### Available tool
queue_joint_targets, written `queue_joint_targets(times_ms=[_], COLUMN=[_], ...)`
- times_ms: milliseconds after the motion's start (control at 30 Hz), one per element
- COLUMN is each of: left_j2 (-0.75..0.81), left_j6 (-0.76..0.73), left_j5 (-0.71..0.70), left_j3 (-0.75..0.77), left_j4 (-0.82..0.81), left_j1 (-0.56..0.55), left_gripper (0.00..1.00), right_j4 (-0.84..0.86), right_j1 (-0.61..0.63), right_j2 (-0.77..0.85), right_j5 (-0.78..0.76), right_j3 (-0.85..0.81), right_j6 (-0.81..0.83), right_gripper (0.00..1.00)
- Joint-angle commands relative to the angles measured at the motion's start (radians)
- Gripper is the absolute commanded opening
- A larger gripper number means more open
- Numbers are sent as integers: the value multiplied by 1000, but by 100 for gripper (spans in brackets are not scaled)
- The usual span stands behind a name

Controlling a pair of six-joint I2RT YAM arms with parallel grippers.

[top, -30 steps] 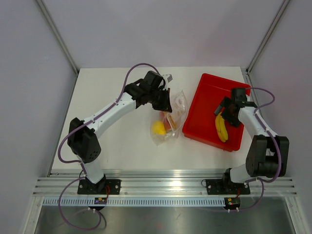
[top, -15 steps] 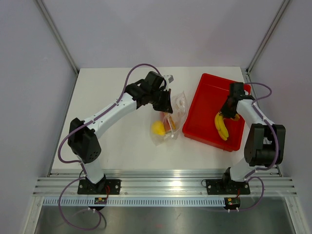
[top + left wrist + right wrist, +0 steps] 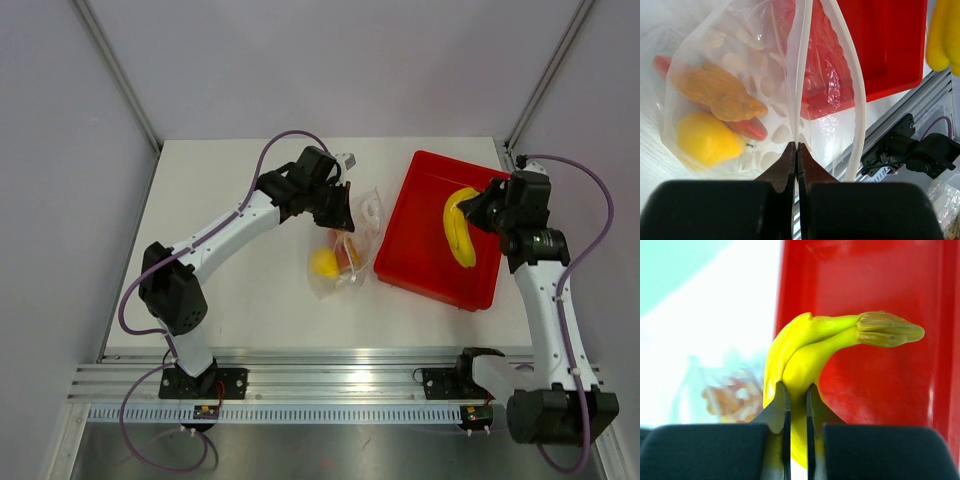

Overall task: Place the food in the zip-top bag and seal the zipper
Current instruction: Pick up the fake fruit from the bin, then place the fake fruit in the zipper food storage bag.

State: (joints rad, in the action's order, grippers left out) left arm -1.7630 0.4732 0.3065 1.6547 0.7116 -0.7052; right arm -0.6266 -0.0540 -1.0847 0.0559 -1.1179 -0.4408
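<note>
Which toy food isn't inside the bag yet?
The banana. The right gripper is pinching it over the red tray, while the yellow lump and the orange knobbly piece already sit inside the clear bag.

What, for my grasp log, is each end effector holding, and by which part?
Left end effector: the zip-top bag, by one lip of its open mouth. Right end effector: the banana, by its curved body, stem end free.
</note>
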Motion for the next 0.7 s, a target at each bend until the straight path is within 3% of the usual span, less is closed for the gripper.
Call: queue_joint_targets(times_ms=[0,133,267,333,667], left_j2=[20,20,19,19,45], left_j6=[15,18,18,18,-4], left_j5=[13,20,16,16,-3], left_j3=[10,2,2,5,4], left_j4=[-49,-54,-50,-49,-21], left_j1=[-4,-4,-4,-4,-2], left_gripper=[0,0,0,0,0], right_j4=[93,240,309,347,547], right_j1=[16,78,245,345,589], right_j2=[101,209,215,189,31], right_j5=[111,141,-15,-50,-289], right_j3=[15,78,72,53,1], right_j6=[-4,-88,-128,-153,-251], right_gripper=[0,0,0,0,0])
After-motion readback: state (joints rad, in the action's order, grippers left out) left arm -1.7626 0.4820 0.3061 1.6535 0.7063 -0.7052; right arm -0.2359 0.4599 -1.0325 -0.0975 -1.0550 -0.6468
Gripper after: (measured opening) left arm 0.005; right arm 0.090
